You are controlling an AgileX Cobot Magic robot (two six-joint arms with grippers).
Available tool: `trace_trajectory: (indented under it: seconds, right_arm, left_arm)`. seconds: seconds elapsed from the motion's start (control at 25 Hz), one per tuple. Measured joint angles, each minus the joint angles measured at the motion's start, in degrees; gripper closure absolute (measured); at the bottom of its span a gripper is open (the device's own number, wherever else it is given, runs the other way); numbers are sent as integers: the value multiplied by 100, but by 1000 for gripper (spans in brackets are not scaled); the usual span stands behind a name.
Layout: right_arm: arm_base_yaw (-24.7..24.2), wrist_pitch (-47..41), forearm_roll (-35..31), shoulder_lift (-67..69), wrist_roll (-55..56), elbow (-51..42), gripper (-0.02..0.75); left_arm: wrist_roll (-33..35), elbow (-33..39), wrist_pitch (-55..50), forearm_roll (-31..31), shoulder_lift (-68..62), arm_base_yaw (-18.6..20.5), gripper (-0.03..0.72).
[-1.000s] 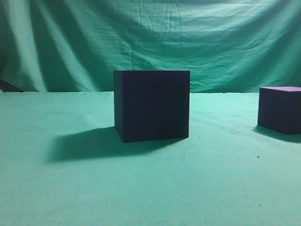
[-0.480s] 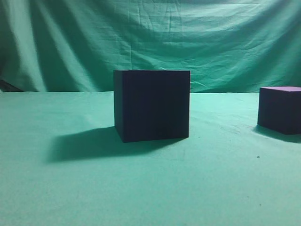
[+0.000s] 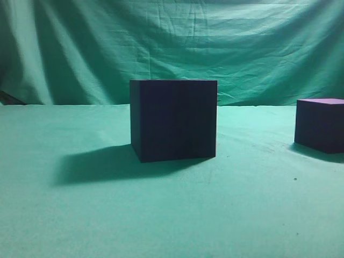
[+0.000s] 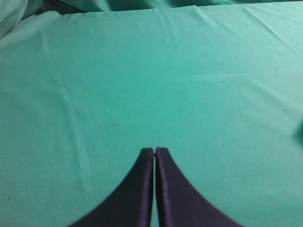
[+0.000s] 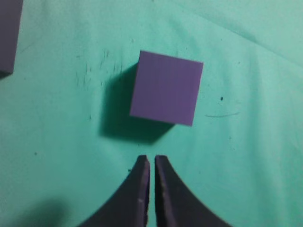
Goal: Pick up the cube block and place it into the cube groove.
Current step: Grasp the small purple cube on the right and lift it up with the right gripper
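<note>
The cube groove [image 3: 174, 119] is a large near-black box standing mid-table in the exterior view; its corner shows at the top left of the right wrist view [image 5: 8, 35]. The cube block [image 3: 320, 124], smaller and dark purple, sits at the right edge of the exterior view. In the right wrist view the block [image 5: 165, 87] lies on the cloth just ahead of my right gripper [image 5: 152, 158], which is shut and empty, above it. My left gripper [image 4: 155, 150] is shut and empty over bare cloth. Neither arm shows in the exterior view.
Green cloth covers the table [image 3: 107, 215] and hangs as a backdrop [image 3: 172, 43]. Small dark specks mark the cloth near the block in the right wrist view. A fold and table edge show at the top of the left wrist view [image 4: 132, 12].
</note>
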State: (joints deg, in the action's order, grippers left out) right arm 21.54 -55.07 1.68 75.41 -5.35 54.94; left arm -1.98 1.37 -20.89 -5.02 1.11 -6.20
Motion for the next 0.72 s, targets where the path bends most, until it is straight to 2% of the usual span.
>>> trace_trajectory:
  seconds: [0.04,0.08,0.2,0.28,0.36,0.4,0.68,0.72]
  right_arm:
    - [0,-12,9,196,63,124,738]
    - [0,-12,31,383,85,232,691]
    - [0,-12,58,870,263,462,486]
    - [0,3,67,1152,426,565,317]
    - [0,75,103,1411,592,616,191]
    - [0,132,116,1505,655,616,153]
    - [0,617,222,2077,857,629,152]
    - [0,673,244,2127,864,629,199]
  left_arm:
    - [0,0,0,0,0,0,688]
    - [0,0,0,0,0,0,688]
    - [0,0,0,0,0,0,688]
    - [0,0,0,0,0,0,688]
    - [0,0,0,0,0,0,688]
    - [0,0,0,0,0,0,688]
    - [0,0,0,0,0,0,688]
    - [0,0,0,0,0,0,688]
